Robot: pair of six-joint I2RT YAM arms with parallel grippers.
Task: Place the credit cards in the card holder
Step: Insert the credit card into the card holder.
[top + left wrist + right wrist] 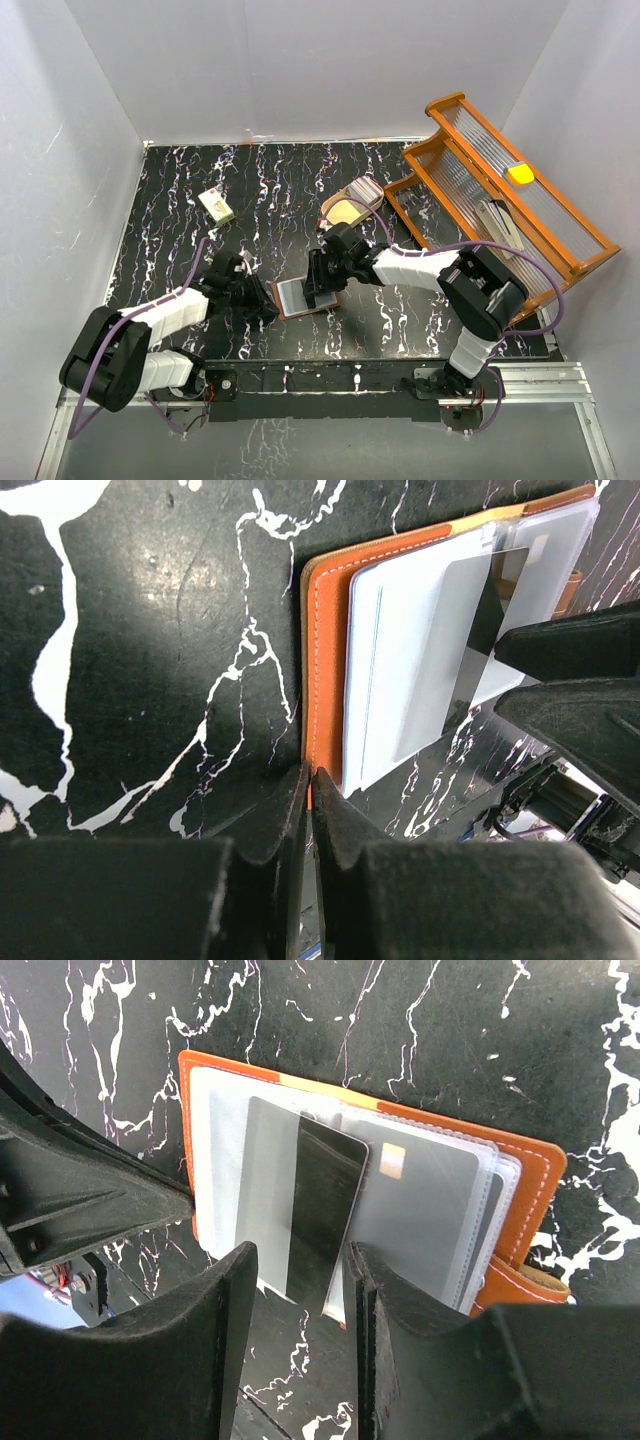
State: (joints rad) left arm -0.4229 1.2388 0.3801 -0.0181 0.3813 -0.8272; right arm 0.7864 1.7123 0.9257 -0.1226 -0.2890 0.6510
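Observation:
The brown card holder (300, 297) lies open on the black marbled table, its clear sleeves up. My left gripper (268, 303) is shut on the holder's near-left leather edge (322, 680), its jaws (311, 780) pinched together on it. My right gripper (318, 290) stands over the holder with its jaws (302, 1260) part open at one end of a dark credit card (320, 1210). The card lies partly on the sleeves and also shows in the left wrist view (480, 610). More cards (368, 188) are stacked by the beige tray.
A beige oval tray (345, 212) sits behind the holder. A small cream block (216, 204) lies at the back left. A wooden rack (500, 190) with a yellow object (519, 173) fills the right side. White walls close in the table.

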